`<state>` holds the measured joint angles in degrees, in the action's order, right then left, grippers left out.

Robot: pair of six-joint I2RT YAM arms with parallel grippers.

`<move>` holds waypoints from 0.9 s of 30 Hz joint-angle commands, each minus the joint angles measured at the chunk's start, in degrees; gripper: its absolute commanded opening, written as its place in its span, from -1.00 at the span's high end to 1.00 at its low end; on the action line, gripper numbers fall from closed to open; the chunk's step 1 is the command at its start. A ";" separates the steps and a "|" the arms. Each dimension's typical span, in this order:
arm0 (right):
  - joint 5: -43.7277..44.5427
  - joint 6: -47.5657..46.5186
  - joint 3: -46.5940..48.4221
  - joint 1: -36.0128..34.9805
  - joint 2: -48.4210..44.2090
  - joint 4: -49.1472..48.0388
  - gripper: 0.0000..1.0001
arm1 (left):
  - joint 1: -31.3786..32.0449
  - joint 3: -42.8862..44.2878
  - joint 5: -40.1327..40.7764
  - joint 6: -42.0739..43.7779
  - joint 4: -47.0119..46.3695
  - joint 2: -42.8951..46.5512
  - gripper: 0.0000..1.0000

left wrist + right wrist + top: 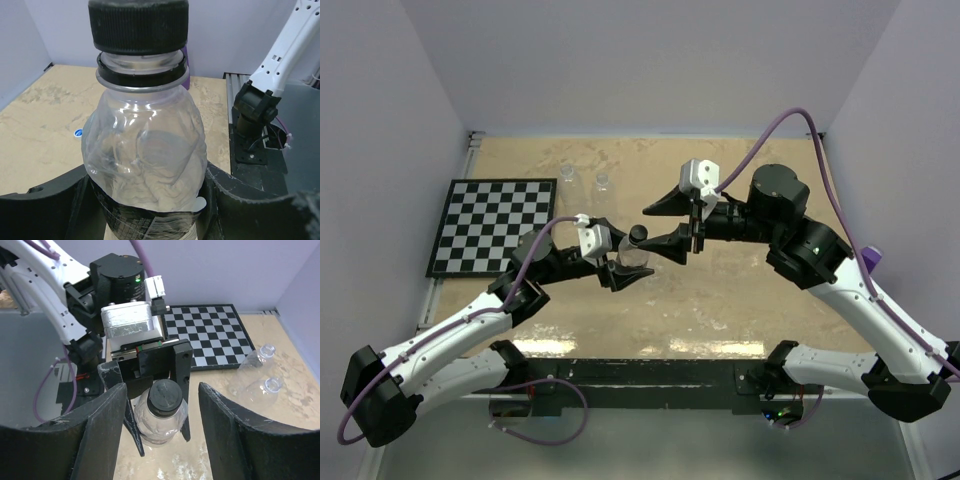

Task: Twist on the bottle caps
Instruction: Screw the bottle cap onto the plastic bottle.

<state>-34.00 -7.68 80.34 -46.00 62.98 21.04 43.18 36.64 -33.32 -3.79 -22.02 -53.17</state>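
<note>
- Your right gripper [161, 390] is released. Its two fingers stand spread above the black cap [165, 396], with no contact that shows.
- That spread looks like the approach to a twist: you are lined up on the cap's axis and would still need to come down to the cap, then close and turn.
- The black cap sits below those fingertips, on the neck of the bottle [145, 150]. In the left wrist view a band of neck shows between cap and collar ring, so it probably needs more turning.
- Just past the cap, your left gripper [630, 265] is clamped on the bottle's body. It keeps the neck turned toward your right gripper, likely so that the body cannot spin under the twist.
- Farther out, beyond the right gripper's right finger and well apart from it, two uncapped bottles [265, 387] stand beside the checkerboard [210, 335].
- A blue cap [78, 132] lies on the table [40, 110] beyond the held bottle, apart from both grippers.
</note>
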 commanded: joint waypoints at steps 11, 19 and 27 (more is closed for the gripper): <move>-7.83 -4.36 0.17 0.12 0.56 -0.03 -0.05 | -0.29 1.59 -7.55 0.19 -4.87 -0.36 1.00; -8.28 -4.97 -0.09 0.12 1.00 0.23 -0.01 | -0.29 2.03 -8.43 -0.34 -5.40 -0.62 1.00; -8.01 -5.50 -0.44 0.03 1.44 0.93 0.00 | -0.29 2.91 -8.69 -0.51 -5.14 -1.06 1.00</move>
<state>-41.43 -12.10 80.16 -46.00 64.40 21.96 43.13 36.71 -40.45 -3.90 -23.94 -54.06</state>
